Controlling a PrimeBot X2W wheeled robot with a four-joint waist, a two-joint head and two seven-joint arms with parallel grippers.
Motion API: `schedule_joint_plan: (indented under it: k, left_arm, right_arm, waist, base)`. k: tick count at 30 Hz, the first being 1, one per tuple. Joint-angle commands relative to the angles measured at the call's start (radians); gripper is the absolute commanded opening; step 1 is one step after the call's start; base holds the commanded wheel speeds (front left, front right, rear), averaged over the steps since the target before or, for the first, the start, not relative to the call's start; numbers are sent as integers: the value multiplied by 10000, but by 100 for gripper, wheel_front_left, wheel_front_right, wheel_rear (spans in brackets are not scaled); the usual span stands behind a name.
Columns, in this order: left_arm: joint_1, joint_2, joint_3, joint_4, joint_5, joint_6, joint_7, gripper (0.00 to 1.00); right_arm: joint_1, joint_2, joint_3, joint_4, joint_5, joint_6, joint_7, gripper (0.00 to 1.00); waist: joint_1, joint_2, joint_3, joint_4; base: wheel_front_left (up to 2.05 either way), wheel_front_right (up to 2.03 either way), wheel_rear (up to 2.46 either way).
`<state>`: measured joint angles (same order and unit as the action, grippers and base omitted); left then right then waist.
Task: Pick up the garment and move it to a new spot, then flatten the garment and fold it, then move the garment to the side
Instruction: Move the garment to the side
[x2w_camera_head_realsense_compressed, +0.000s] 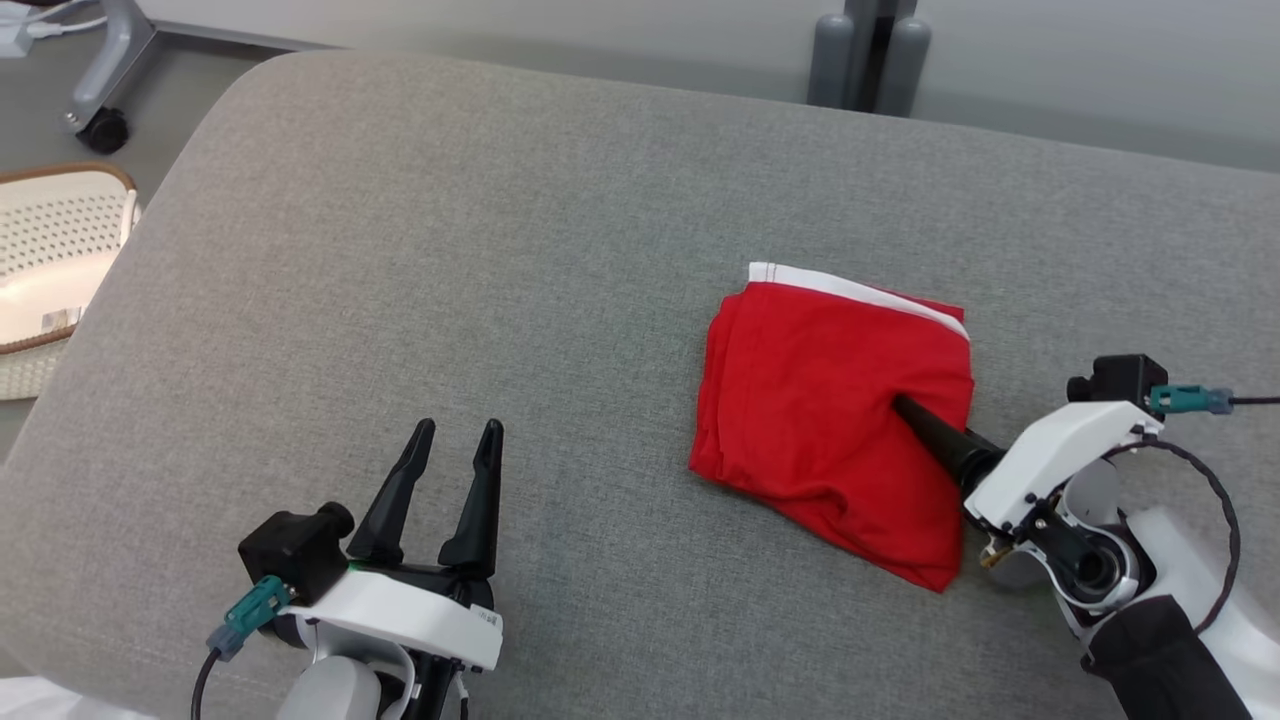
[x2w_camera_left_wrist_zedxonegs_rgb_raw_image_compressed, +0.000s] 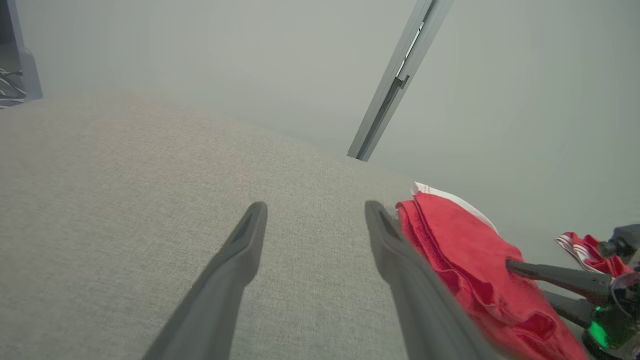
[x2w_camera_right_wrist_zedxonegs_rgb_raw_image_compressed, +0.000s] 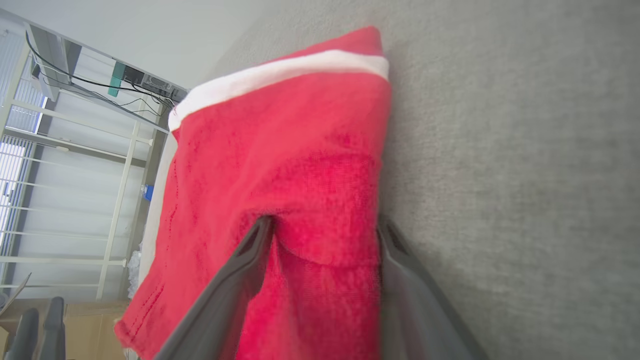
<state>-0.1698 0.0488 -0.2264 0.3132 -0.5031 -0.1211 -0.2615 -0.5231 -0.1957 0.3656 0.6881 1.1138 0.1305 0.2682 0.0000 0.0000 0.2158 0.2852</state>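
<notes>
Far to the left of the garment, off the grey padded surface (x2w_camera_head_realsense_compressed: 450, 250), stands a pale perforated basket (x2w_camera_head_realsense_compressed: 60, 225). It has no part in the job that I can judge.

Nearer, but well apart from the garment's left edge, the left claw (x2w_camera_head_realsense_compressed: 460, 428) hovers low over bare fabric. Its two fingers are spread wide, with nothing between them. It looks parked there to leave the other arm room.

The red garment (x2w_camera_head_realsense_compressed: 820, 400) lies on the surface as a compact folded packet, its white band along the far edge. Judged from that shape, the flattening and folding look done and the move to the side is what remains.

At about the middle of the garment's right edge is the right claw (x2w_camera_right_wrist_zedxonegs_rgb_raw_image_compressed: 324, 225), its fingers apart and not yet pinched. One finger lies over the top layer and the other seems to run beneath, so the edge sits between them. That straddle probably lets one closing catch every layer, so the fold would survive the carry.
</notes>
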Motion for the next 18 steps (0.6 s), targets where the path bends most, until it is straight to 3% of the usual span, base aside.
schedule_joint_plan:
  k: [1, 3, 4, 6, 14, 18]
  left_arm:
    - [-128, 41, -12, -38, -53, -7, -27, 100]
    - [-190, 42, -31, -53, -53, 2, -27, 100]
    - [-217, 41, -35, -66, -47, 8, -27, 100]
    - [-268, 39, -29, -88, -43, 19, -27, 100]
    - [-339, 41, 22, -145, -91, 69, -27, 100]
    - [-377, 39, -47, -192, -97, 79, -27, 100]
  right_arm:
    - [79, 114, 168, 224, 80, 6, 87, 100]
    - [-86, 158, 369, 441, 128, 6, 152, 95]
    - [-161, 178, 467, 517, 145, 6, 181, 48]
    - [-299, 170, 713, 621, 105, 6, 142, 2]
    - [-778, -298, 1528, 873, -129, 3, -426, 0]
    - [-1004, -856, 2279, 842, -650, -10, -746, 0]
  waist:
    - [0, 0, 119, 116]
    - [0, 0, 180, 181]
    - [0, 0, 207, 208]
    - [0, 0, 256, 249]
    - [0, 0, 347, 235]
    - [0, 0, 315, 71]
  base:
    - [0, 0, 0]
    - [0, 0, 0]
    - [0, 0, 0]
    - [0, 0, 0]
    - [0, 0, 0]
    - [0, 0, 0]
